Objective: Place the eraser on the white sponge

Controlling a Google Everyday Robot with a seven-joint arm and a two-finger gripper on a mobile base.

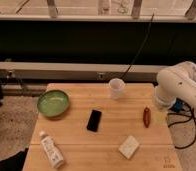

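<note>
The eraser (pixel 94 120) is a flat black block lying near the middle of the wooden table (pixel 76 145). The white sponge (pixel 129 147) is a cream block lying near the front right, a short way right of and nearer than the eraser. The two are apart. The white rounded arm segments (pixel 178 86) show, at the table's right edge, above the far right corner. The gripper itself hangs open above the table's right edge.
A green bowl (pixel 53 103) sits at the far left. A translucent white cup (pixel 116 88) stands at the far middle. A reddish-brown oblong object (pixel 146 117) lies at the right. A white labelled bottle (pixel 51 149) lies at the front left. Black cables hang behind and to the right.
</note>
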